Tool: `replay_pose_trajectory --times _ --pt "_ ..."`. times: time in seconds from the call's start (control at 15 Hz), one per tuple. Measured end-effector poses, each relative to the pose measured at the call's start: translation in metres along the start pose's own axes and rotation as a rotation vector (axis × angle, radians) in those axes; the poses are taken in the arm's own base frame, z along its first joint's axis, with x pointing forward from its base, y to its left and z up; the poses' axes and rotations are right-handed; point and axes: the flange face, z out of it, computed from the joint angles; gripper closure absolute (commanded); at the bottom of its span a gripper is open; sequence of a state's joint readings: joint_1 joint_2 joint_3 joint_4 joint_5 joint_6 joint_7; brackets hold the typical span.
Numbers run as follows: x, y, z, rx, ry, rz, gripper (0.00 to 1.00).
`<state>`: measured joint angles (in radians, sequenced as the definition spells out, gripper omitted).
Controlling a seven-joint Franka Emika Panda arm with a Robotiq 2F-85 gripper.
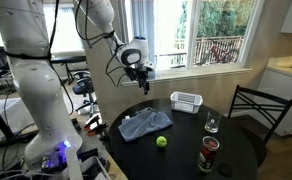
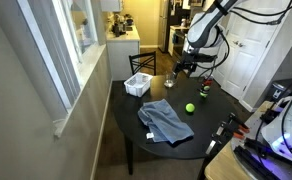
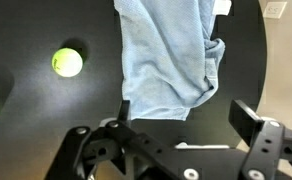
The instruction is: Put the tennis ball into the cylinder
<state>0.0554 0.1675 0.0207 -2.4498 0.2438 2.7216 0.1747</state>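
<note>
In an exterior view the gripper [image 1: 141,80] hangs above the table [image 1: 181,160]. The tennis ball [image 1: 161,142] lies on bare tabletop between the cloth [image 1: 144,125] and the can [image 1: 209,152].

In an exterior view, open surface surrounds the ball [image 2: 190,107].

In the wrist view the jaws stand wide and empty over the cloth's [image 3: 171,55] edge.

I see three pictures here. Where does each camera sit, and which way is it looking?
Exterior view: near the robot's base, facing the window across the table; white arm and gripper show.
Exterior view: by the window wall, facing the inner doors; arm and gripper show at top right.
Wrist view: looks down on the table; open gripper along the bottom edge.
Shared: all three show the tennis ball and the blue cloth.
</note>
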Motion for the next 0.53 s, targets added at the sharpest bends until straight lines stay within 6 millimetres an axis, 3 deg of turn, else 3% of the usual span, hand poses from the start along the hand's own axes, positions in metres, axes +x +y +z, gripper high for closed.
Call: replay_pose_trajectory --times 0.27,0.53 --pt "-0.002 0.031 0.06 -0.048 -0.053 0.044 0.0" --pt "-0.002 0.062 0.102 -0.097 -0.1 0.077 0.0"
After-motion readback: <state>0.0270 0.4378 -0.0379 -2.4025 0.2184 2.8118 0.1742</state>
